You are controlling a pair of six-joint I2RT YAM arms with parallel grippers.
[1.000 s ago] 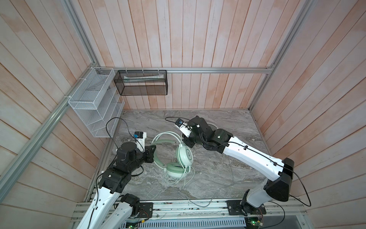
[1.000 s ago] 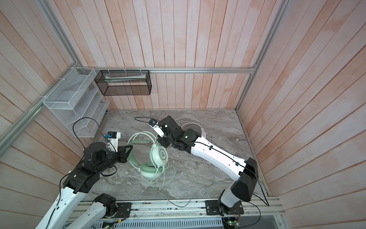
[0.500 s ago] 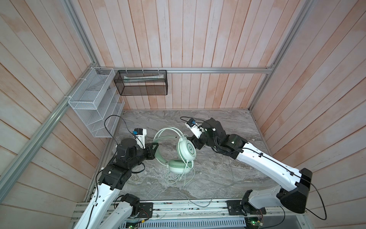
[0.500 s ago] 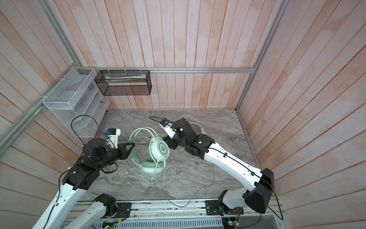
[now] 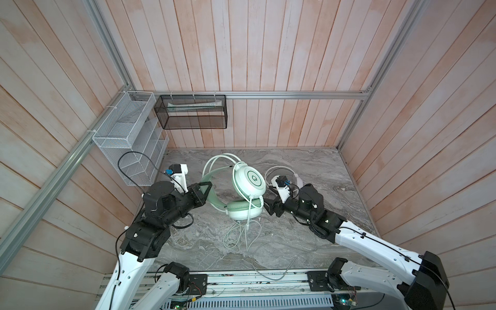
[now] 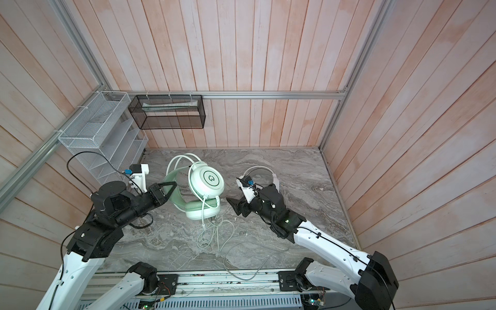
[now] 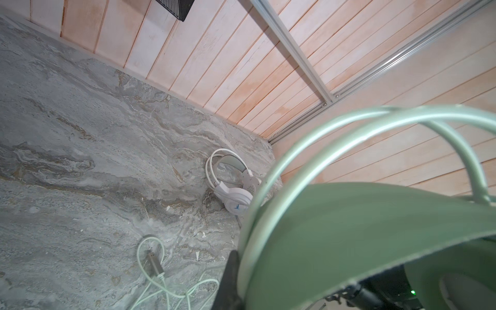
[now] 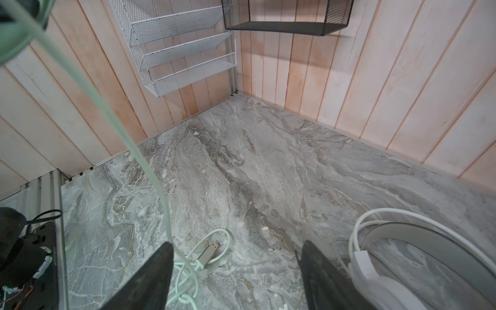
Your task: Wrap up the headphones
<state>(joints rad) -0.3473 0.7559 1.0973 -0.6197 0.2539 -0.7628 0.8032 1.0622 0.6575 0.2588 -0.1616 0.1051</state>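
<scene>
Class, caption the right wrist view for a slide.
Open right end effector above grey marble-patterned tabletop, near mint-green cable, silver USB plug and white plastic headset.

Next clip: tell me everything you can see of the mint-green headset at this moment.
The mint-green headset looks like glossy plastic: two thin pale arches over a wide padded green band, which the left pincer clamps. One cup faces up, showing a ringed logo; the lower cup shows a green cushion. Whether it touches the table is unclear. Its cord hangs to a loose tangle ending in a USB plug. The right pincer stands open beside it, apart.
</scene>
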